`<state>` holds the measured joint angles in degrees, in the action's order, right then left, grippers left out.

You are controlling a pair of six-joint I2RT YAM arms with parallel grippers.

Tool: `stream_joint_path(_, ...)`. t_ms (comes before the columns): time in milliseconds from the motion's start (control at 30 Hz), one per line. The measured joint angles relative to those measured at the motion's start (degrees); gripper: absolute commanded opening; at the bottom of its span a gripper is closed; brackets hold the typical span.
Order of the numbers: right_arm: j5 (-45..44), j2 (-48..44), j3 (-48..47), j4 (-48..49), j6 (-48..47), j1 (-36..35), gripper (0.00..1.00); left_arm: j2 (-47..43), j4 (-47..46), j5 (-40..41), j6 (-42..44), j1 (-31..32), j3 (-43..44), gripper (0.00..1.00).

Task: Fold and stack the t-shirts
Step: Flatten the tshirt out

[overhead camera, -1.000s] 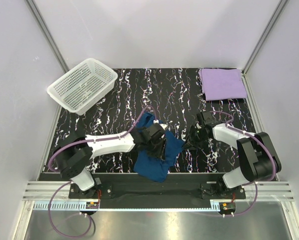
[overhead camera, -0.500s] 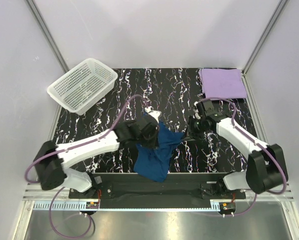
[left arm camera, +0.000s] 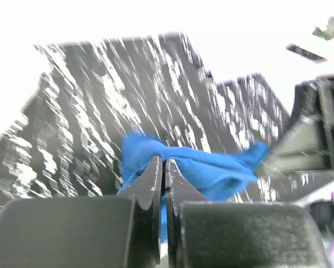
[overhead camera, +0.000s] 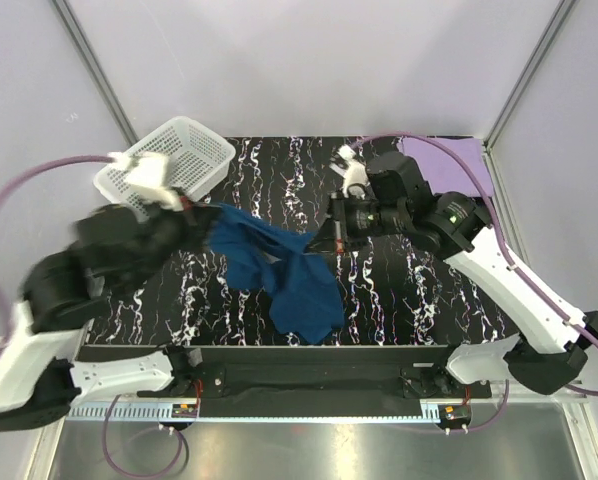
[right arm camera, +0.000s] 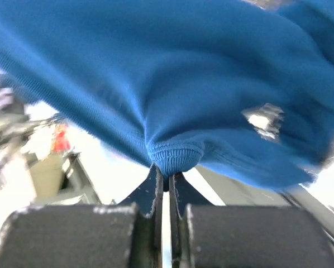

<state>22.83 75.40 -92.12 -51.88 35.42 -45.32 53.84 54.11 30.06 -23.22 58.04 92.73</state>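
Note:
The dark blue t-shirt (overhead camera: 279,270) hangs lifted above the black marbled table (overhead camera: 279,170), stretched between both grippers with its lower part drooping toward the front edge. My left gripper (overhead camera: 209,222) is shut on its left end; in the left wrist view the jaws (left arm camera: 163,163) pinch blue cloth (left arm camera: 211,167). My right gripper (overhead camera: 324,238) is shut on the other end, and the right wrist view shows a ribbed hem (right arm camera: 175,156) clamped at the fingertips (right arm camera: 168,172). The folded lavender t-shirt (overhead camera: 477,172) lies at the back right corner, partly hidden by the right arm.
A white perforated basket (overhead camera: 194,130) stands at the back left, partly covered by the raised left arm. White enclosure walls close in the table on three sides. The arm bases sit along the near rail (overhead camera: 309,375).
Both arms rose and drew apart, lifting the blue t-shirt off the table and stretching it. The left gripper went left and back, the right went toward the back. Both jaws closed on the cloth.

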Motion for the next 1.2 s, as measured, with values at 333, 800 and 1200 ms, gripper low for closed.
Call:
stream_joint_path(333, 9.11, 23.91, -39.74, 2.75, 4.48, -17.16, 0.00, -5.20, 0.90, 10.82, 23.12, 0.22, 22.88, 0.00)
stream_joint_path(800, 6.69, 13.79, -25.70, 6.56, 11.21, -4.42, 0.00, 10.49, -46.60, 15.69, 59.80, -2.99, 10.43, 0.00)
stream_joint_path(1200, -6.54, -4.26, 23.19, 13.84, 18.10, 19.52, 0.01, 64.32, -35.47, -15.78, 27.58, -18.18, 24.26, 0.14)
